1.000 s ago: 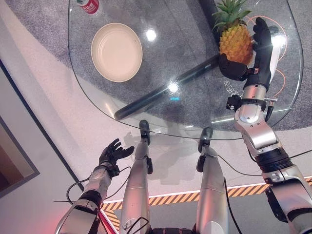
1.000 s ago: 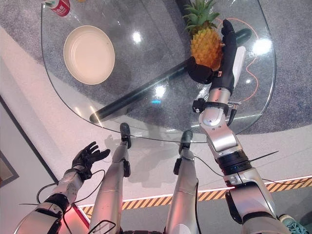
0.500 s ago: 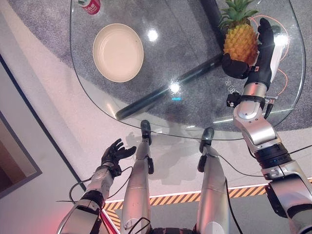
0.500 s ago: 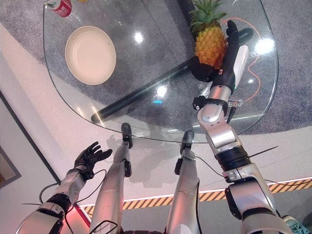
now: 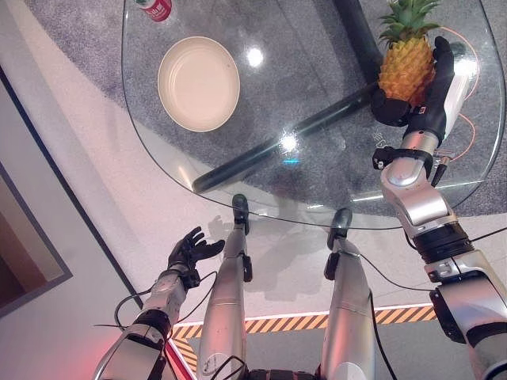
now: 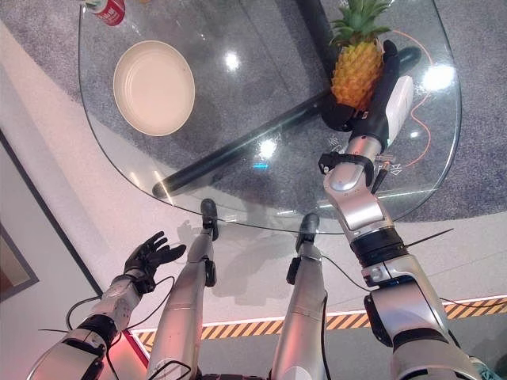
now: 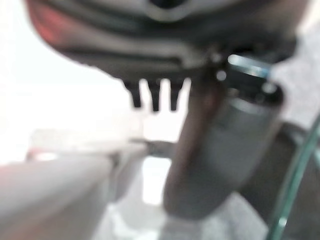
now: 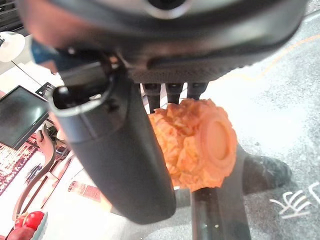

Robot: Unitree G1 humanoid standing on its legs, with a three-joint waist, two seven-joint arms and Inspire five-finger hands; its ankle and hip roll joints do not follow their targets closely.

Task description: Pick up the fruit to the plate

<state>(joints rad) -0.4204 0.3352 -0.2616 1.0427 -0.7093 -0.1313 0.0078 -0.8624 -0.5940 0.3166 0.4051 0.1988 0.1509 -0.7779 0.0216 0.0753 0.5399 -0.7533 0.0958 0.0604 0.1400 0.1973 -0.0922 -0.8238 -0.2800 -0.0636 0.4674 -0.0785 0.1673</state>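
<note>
A pineapple [image 5: 404, 70] with a green crown is at the far right of the glass table [image 5: 317, 186]. My right hand [image 5: 430, 107] is open around it, thumb on one side and fingers up the other. In the right wrist view the pineapple [image 8: 195, 142] shows its round base between the thumb [image 8: 120, 150] and the fingers [image 8: 172, 92]. A cream plate [image 5: 198, 83] lies bare at the table's far left. My left hand [image 5: 188, 249] hangs open below the table's near edge, far from both.
A red can [image 5: 156, 8] stands at the far left edge of the table, just beyond the plate. Dark table legs [image 5: 277, 146] run under the glass between plate and pineapple. An orange cable [image 5: 467, 119] lies on the floor beneath the right side.
The whole view has shifted slightly. My right hand has nudged the pineapple a little to the right. The left hand has barely moved.
</note>
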